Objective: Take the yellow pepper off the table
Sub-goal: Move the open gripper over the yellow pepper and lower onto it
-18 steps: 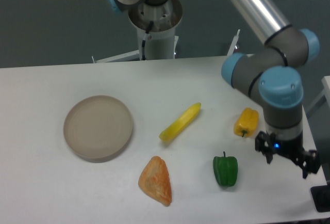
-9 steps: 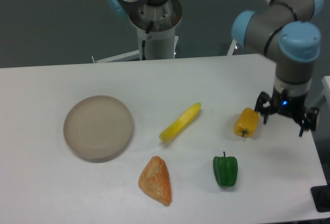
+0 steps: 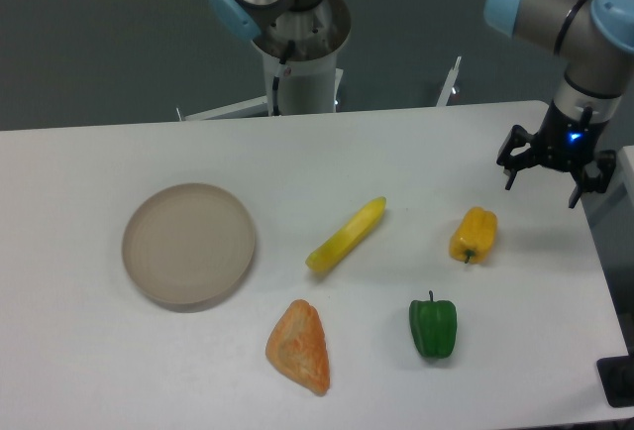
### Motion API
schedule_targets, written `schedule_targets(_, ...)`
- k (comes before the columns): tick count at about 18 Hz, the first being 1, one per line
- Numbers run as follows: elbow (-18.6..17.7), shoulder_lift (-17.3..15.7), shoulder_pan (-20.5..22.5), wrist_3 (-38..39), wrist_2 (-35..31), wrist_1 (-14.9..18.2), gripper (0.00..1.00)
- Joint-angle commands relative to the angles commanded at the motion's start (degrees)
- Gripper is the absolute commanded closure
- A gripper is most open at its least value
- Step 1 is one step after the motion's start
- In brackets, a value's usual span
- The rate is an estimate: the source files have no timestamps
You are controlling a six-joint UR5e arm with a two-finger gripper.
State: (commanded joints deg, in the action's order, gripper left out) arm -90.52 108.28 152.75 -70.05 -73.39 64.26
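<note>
The yellow pepper (image 3: 474, 235) lies on the white table (image 3: 297, 153) at the right, its dark stem pointing down toward the front. My gripper (image 3: 544, 183) hangs above the table's far right edge, up and to the right of the pepper, apart from it. Its two dark fingers (image 3: 512, 173) are spread wide and hold nothing.
A green bell pepper (image 3: 433, 326) sits in front of the yellow one. A long slim yellow piece (image 3: 346, 235) lies mid-table. An orange wedge-shaped piece (image 3: 299, 347) lies near the front. A round beige plate (image 3: 188, 245) sits at the left. The arm's base (image 3: 295, 44) stands behind the table.
My gripper has moved away from the front right of the table toward the back, passing the yellow pepper's right side. The pepper and other items have not moved.
</note>
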Motion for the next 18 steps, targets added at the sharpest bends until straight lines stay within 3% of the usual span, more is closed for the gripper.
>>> schedule_targets(6,-7.4,0.3,-1.1,0.0,-0.2,-7.5,0.0)
schedule_targets(18,-12.0,1.1,-3.3,-0.6,-0.2,-14.5,0.0)
